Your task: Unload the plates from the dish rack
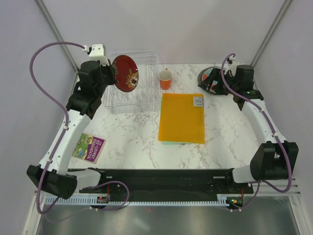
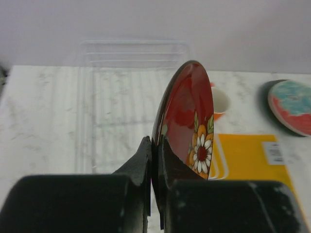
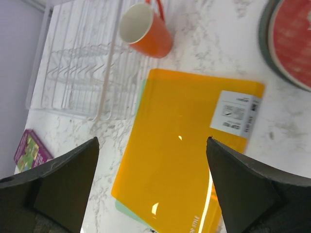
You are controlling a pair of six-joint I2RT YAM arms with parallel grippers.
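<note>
Closest in, a black rail [image 1: 161, 178] spans the table's near edge between the two arm bases. Just beyond it on the left, a small purple and green booklet [image 1: 89, 148] lies on the marble table [image 1: 132, 137]. Further back, right of centre, an orange-yellow folder [image 1: 182, 117] lies flat, with a white label at its far right corner. Behind the folder's far left corner an orange cup [image 1: 166, 79] stands upright, just beside the right wall of the clear dish rack [image 1: 137, 98]. Over the rack's left part the left gripper [image 2: 154, 144] is clamped tight on the rim of a dark red plate [image 2: 189, 121] with a daisy pattern, held on edge and nearly upright. At the far right, the right gripper [image 3: 151, 143] hangs with its jaws wide apart, holding nothing. It is near a stack of plates [image 1: 207, 76] lying flat on the table, a red and teal one on top of a dark one
</note>
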